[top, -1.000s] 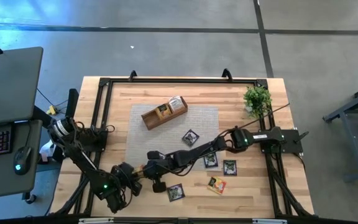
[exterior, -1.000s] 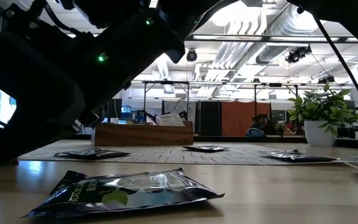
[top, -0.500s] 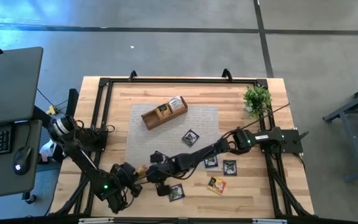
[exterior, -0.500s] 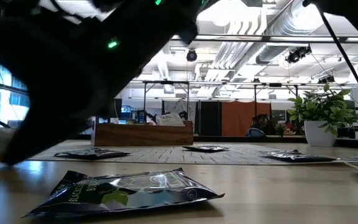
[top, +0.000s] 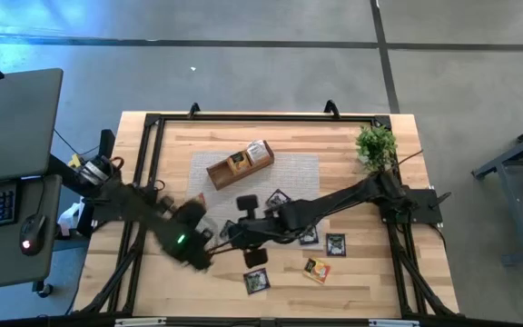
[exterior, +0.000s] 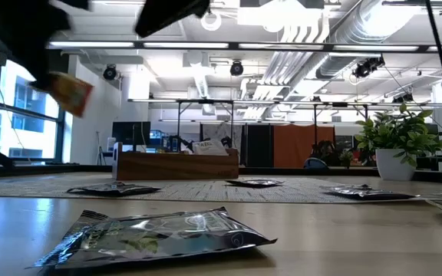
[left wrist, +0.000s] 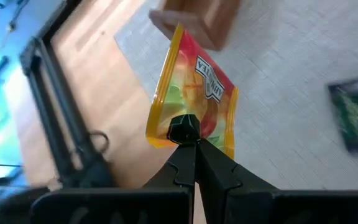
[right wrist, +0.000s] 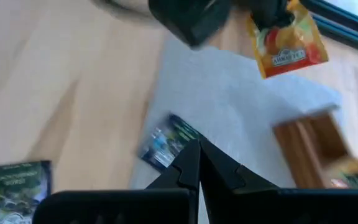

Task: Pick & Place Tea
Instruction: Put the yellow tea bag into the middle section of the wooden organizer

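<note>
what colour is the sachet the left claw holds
Yellow-orange with red, sachet in the left claw; left wrist view.

The wooden table carries a grey mat, a potted plant and scattered tea sachets

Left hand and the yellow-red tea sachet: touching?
Touching. In the left wrist view the left hand is shut on the bottom edge of the yellow-red sachet, which hangs clear above the grey mat.
</note>
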Robot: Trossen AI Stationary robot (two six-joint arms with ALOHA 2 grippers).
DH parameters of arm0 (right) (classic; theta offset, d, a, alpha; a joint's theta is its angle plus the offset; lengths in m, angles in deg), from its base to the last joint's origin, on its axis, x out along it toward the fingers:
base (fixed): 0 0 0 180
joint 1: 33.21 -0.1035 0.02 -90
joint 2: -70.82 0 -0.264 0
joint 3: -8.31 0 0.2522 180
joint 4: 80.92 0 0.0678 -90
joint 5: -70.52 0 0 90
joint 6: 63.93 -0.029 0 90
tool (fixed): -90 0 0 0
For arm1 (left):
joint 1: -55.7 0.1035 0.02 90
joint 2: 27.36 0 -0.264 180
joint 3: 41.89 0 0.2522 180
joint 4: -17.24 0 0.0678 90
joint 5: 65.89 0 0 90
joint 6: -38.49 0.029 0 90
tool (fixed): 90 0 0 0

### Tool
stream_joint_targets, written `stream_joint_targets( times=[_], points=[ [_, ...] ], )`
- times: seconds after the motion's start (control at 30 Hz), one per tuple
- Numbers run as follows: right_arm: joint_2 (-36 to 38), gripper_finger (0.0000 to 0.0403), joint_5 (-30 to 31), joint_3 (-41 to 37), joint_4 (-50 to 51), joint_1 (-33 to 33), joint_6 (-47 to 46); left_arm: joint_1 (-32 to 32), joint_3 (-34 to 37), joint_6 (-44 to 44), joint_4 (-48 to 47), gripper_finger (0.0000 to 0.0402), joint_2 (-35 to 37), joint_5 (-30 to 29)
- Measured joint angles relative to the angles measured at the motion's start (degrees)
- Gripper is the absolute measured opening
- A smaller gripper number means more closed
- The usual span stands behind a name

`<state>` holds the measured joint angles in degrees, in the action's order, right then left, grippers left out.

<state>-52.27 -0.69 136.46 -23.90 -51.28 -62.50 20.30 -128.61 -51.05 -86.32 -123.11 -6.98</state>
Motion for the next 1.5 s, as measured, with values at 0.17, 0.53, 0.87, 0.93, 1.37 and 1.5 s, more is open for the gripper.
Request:
stream_joint_targets(
  times=[0.17,0.53,0.87,0.93,1.37,1.5],
  points=[
    [3.4,0.0002,0.3,-12.4,-0.4,0.5,-5.5,15.2,-2.9,18.7,0.0,0.0001,0.0,-1.9],
    [18.8,0.0003,-5.2,-44.8,-15.2,3.7,-16.2,39.6,-5.5,84.7,30.5,0.0001,0.0,3.7],
    [35.5,0.001,-2.7,-69.5,-39.3,1.8,-18.1,46.8,-5.5,99.0,33.4,0.0001,0.0,5.7],
    [38.4,0.001,-2.6,-73.4,-44.5,1.8,-18.0,47.8,-5.5,99.9,33.5,0.0001,0.0,6.3],
    [46.0,0.0007,-2.7,-84.0,-64.0,1.5,-13.0,48.9,-0.1,102.1,37.4,0.0001,0.0,8.5],
    [46.0,0.0009,-2.7,-84.0,-64.1,1.5,-13.0,48.9,0.0,102.7,38.1,0.0001,0.0,6.9]
  ],
)
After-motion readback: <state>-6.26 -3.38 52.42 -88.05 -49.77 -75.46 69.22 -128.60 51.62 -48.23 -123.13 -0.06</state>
